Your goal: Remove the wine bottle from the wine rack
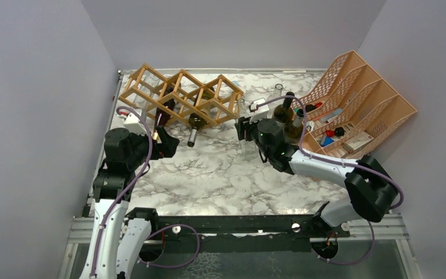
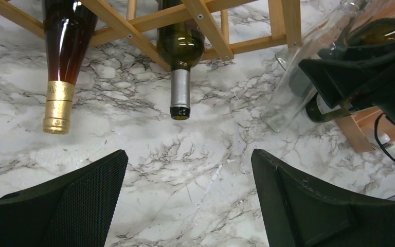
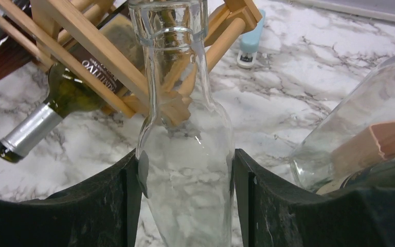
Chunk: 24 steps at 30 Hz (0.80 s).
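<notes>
Wine bottle [image 3: 184, 128] stands gripped inside the right claw [image 3: 185, 170].

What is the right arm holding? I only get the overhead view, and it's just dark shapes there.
Observer: The right wrist view shows a clear glass bottle clamped between the right jaws, touched on both sides.
Operator: And the left arm?
Observer: The left jaws are open, nothing between them, only marble table below.
Operator: Which bottles sit in the rack?
Observer: The left wrist view shows a gold-foiled bottle and a silver-capped green bottle poking neck-first from the wine rack.
</notes>
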### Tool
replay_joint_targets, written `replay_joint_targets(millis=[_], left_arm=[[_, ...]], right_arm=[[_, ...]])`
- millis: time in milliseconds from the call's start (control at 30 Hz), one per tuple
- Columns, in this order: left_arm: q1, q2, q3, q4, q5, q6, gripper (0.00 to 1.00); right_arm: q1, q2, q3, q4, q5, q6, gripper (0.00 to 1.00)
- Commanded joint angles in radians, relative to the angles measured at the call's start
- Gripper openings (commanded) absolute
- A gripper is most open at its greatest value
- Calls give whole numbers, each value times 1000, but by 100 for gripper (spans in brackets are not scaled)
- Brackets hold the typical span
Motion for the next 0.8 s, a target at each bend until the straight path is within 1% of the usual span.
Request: replay_joint_targets(millis=[0, 167, 233, 333, 467, 600, 767], left_arm=[[-2, -53, -66, 119, 70, -33, 96], [-2, -114, -98, 158, 76, -36, 96], [-2, -134, -106, 164, 77, -38, 97], [-2, -134, -111, 164, 82, -40, 97], [6, -136, -113, 167, 78, -40, 96], [11, -134, -114, 169, 84, -40, 96], [12, -137, -115, 169, 83, -40, 96]], right_arm=[[-11, 70, 48, 339, 111, -50, 31], [-16, 130, 28, 532, 122, -107, 31], [-15, 152, 40, 552, 130, -134, 31], [-17, 148, 29, 544, 132, -129, 31], [-35, 172, -12, 635, 105, -149, 31], [-44, 234, -37, 796, 54, -211, 31], [-44, 266, -31, 821, 67, -223, 31]])
